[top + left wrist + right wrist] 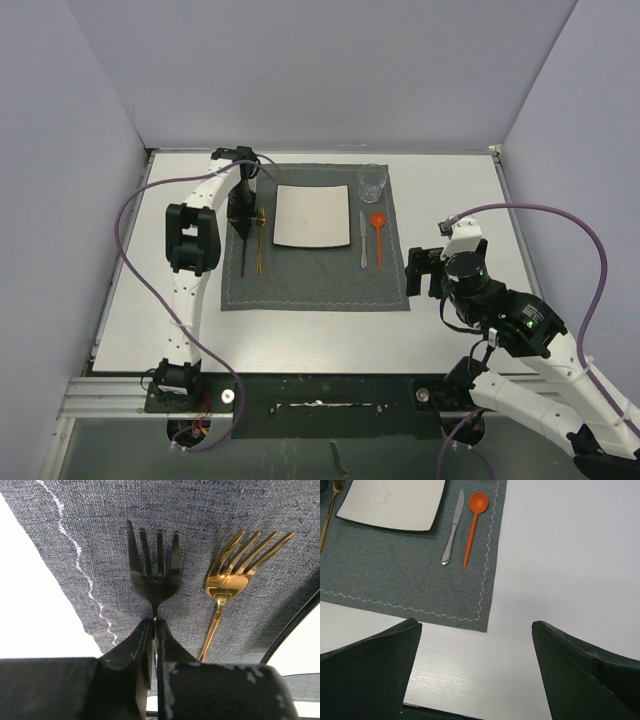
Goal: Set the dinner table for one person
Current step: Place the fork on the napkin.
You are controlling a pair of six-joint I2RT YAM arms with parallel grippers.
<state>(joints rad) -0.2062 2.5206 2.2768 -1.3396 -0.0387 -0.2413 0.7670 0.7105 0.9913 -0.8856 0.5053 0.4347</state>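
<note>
The white dinner table (450,200) carries a dark grey placemat (310,275) with a white square plate (312,216) in its middle. My left gripper (243,222) is shut on the handle of a black fork (154,575), which it holds low over the mat's left part, tines pointing toward the far edge. A gold fork (230,580) lies beside it, between it and the plate. A silver knife (453,527) and an orange spoon (474,522) lie right of the plate. My right gripper (476,625) is open and empty over bare table off the mat's near right corner.
A clear glass (372,183) stands on the mat's far right corner. White walls enclose the table on three sides. The metal rail with the arm bases (320,395) runs along the near edge. Purple cables loop beside both arms.
</note>
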